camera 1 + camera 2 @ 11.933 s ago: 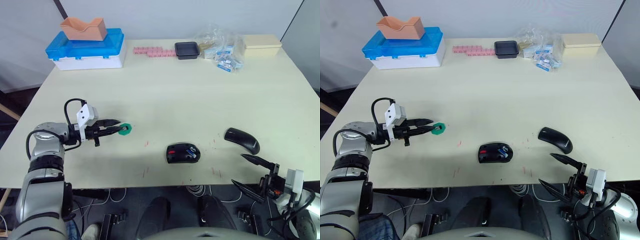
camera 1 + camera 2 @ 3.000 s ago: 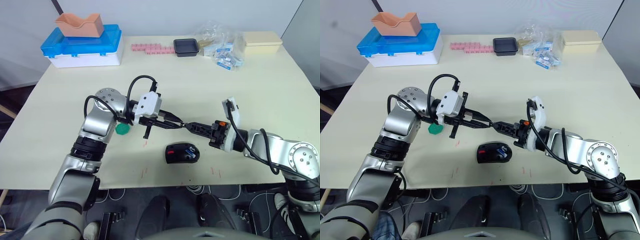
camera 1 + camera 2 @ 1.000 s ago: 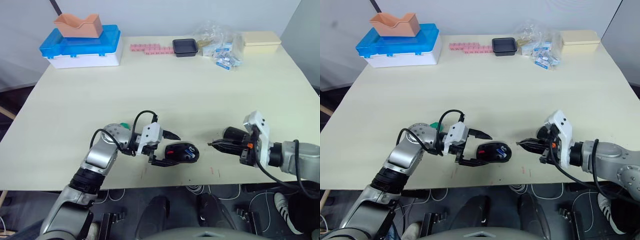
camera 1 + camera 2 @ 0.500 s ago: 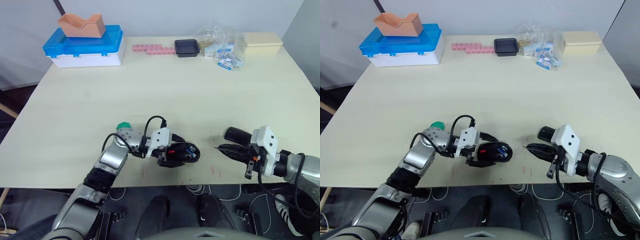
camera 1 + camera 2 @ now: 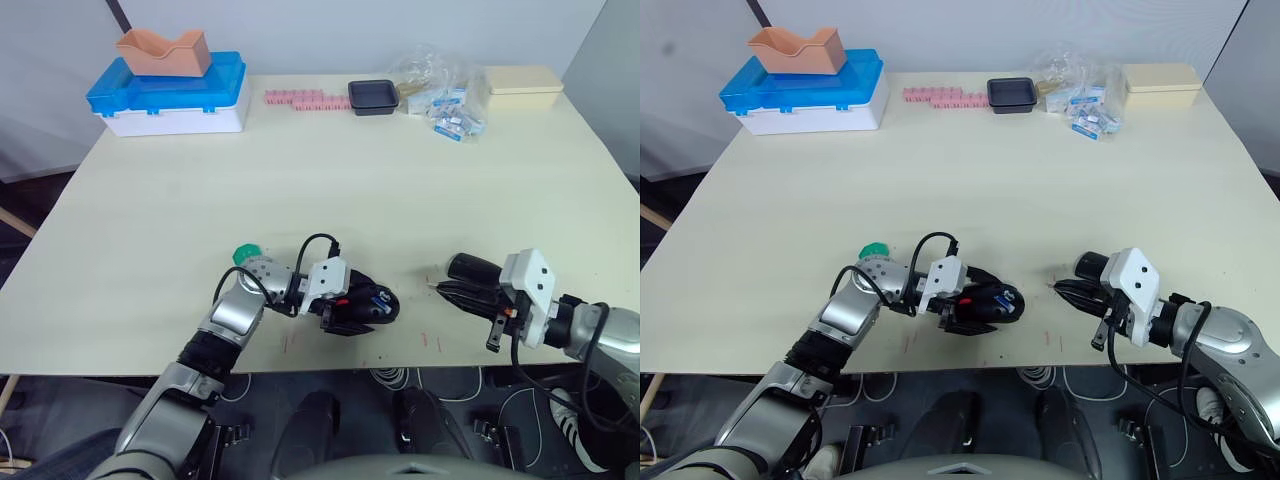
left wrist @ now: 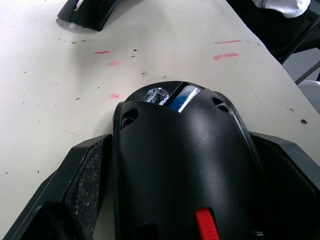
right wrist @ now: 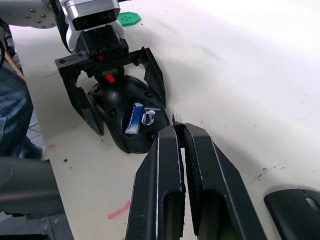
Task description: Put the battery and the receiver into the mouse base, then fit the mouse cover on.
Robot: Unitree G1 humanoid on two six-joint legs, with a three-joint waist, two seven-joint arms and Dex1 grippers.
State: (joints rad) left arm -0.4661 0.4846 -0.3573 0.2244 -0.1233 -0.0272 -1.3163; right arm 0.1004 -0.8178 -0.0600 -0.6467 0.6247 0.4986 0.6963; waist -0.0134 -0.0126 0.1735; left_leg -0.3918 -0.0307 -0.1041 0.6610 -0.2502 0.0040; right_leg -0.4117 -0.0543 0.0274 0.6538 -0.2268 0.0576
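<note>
The mouse base [image 5: 372,305] lies near the table's front edge, black with a red mark. The battery [image 6: 182,97] sits inside it, blue end showing. A small silvery part [image 6: 156,94] lies beside the battery; I cannot tell whether it is the receiver. My left gripper [image 5: 350,306] is open, one finger [image 6: 80,182] along each side of the base. I cannot tell if the fingers touch the base. My right gripper [image 5: 1060,288] is shut on a small, pale thin thing, just right of the base. The glossy mouse cover [image 5: 468,267] rests behind it on the table.
A green round piece [image 5: 244,255] lies behind my left forearm. At the table's far edge stand a blue and white box [image 5: 170,95] with an orange tray, pink blocks [image 5: 305,99], a black dish [image 5: 374,97], plastic bags [image 5: 445,95] and a cream box [image 5: 523,88].
My left gripper slid right until its fingers straddle the mouse base, and they have opened wider. My right gripper closed and moved left and forward, beside the cover.
</note>
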